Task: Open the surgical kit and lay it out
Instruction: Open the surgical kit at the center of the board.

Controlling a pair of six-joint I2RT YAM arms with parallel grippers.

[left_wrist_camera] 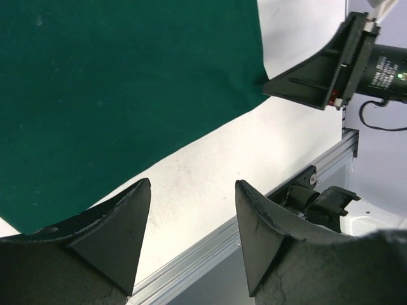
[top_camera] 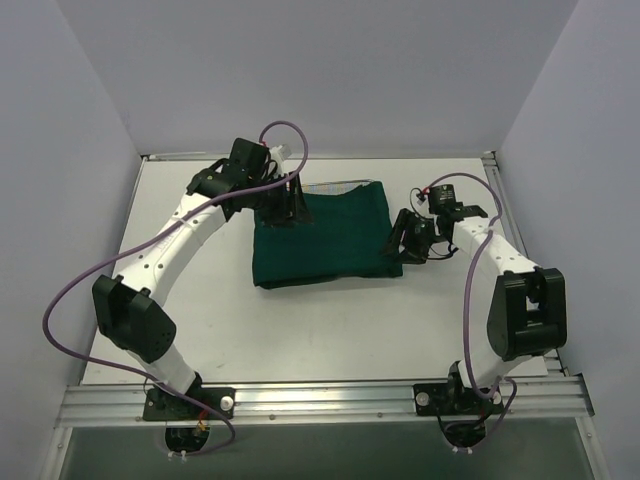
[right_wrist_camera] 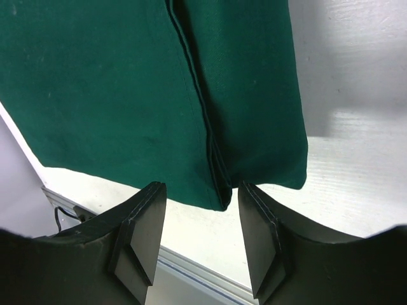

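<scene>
Overhead view: the folded green cloth (top_camera: pixel 330 240) lies flat at the middle of the white worktop (top_camera: pixel 300 330). The left pincer (top_camera: pixel 285 212) is over its far left corner and the right pincer (top_camera: pixel 403 240) is at its right edge.

Left wrist view: the left pincer (left_wrist_camera: pixel 191 190) is open, with nothing between its fingers and bare worktop below.

Right wrist view: the right pincer (right_wrist_camera: pixel 202 190) is open, its fingers either side of the cloth's hemmed corner, not clamped.

Plain dark green drape (top_camera: pixel 325 245), white table (top_camera: pixel 330 330), black left tool (left_wrist_camera: pixel 193 187) and right tool (right_wrist_camera: pixel 200 187), purple cables (top_camera: pixel 48 322)
</scene>
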